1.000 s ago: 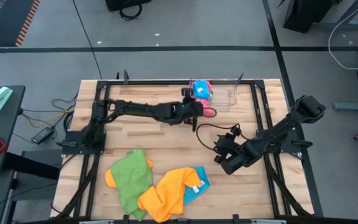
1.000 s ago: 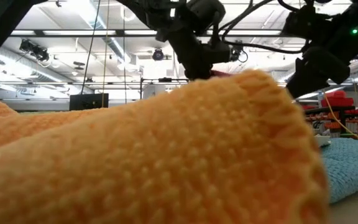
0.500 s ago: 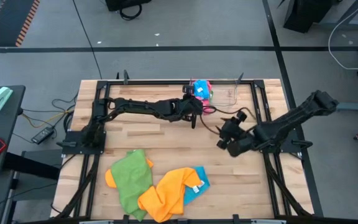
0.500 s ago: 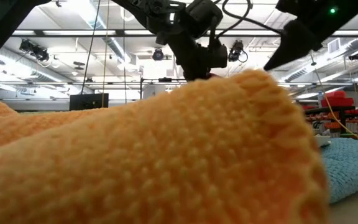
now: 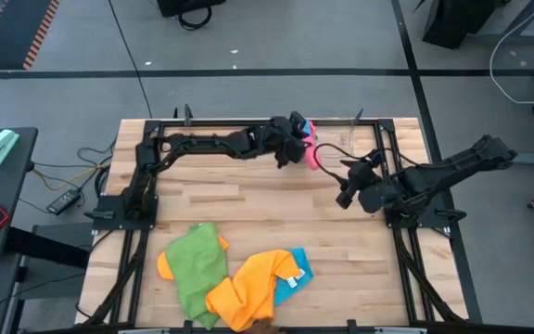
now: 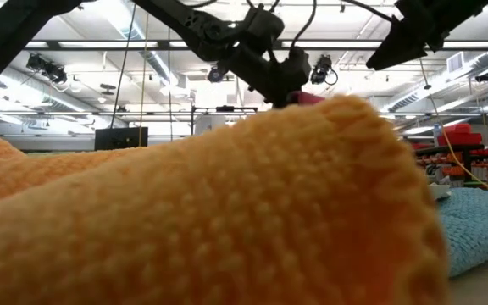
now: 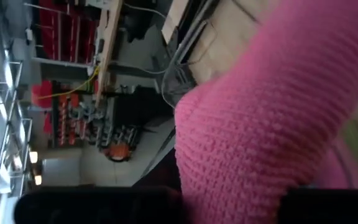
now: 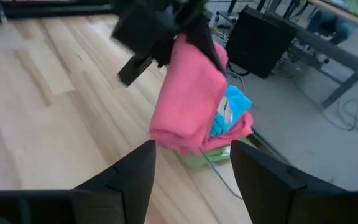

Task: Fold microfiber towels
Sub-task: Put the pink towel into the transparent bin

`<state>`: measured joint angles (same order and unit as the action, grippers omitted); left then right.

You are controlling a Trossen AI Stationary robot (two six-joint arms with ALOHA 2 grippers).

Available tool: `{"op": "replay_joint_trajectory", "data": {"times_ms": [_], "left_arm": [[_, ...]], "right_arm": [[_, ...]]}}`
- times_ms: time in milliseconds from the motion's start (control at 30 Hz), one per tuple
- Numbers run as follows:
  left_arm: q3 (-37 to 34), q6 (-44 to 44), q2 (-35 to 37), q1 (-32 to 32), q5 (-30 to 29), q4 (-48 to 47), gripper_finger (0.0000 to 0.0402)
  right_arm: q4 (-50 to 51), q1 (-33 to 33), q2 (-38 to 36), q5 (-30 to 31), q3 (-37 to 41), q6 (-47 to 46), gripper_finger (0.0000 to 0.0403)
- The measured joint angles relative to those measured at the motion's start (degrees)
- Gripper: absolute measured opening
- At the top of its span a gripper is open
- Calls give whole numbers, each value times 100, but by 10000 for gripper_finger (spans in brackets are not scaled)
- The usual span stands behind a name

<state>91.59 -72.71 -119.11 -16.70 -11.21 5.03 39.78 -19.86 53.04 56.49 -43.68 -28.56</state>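
Observation:
My left gripper (image 5: 300, 146) reaches to the table's far edge and is shut on a folded pink towel (image 8: 190, 99). The towel hangs over a small stack of blue (image 8: 234, 111), pink and green (image 8: 205, 158) towels. That pink towel (image 7: 272, 112) fills much of the left wrist view. My right gripper (image 8: 193, 149) hovers open a little to the right of the stack, pointing at it, with nothing between its fingers. Near the table's front edge lie a green towel (image 5: 195, 264), an orange towel (image 5: 248, 288) and a blue towel (image 5: 297, 269) in a loose heap. My left gripper pinches the folded pink towel at its upper end (image 8: 199, 51) between its two fingers, several layers together. The fingers slant down from the table's left. The towel hangs below them with its lower fold (image 8: 169, 138) just over the stack; I cannot tell whether it touches.
A thin wire loops over the table at the far right corner, beside the stack. The orange towel (image 6: 227, 212) fills the low view's foreground. The table's middle (image 5: 248, 199) is bare wood. The metal frame (image 5: 383, 158) runs along the right side.
My left gripper has swung toward the table's far edge and rolled its wrist, carrying the pink towel up over the stack. My right gripper has risen and drawn back toward the far right, away from the table's middle.

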Motion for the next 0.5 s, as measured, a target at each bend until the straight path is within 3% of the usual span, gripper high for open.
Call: {"op": "replay_joint_trajectory", "data": {"times_ms": [233, 367, 500], "left_arm": [[2, -321, 0, -290, 395, 582, 42], [2, -505, 2, -476, 1120, 867, 33], [2, -596, 2, -608, 1811, 891, 34]], "right_arm": [[11, 370, 135, 342, 7, 522, 233], [-31, 765, 122, 337, 7, 711, 239], [-167, 1101, 177, -158, 7, 629, 239]]}}
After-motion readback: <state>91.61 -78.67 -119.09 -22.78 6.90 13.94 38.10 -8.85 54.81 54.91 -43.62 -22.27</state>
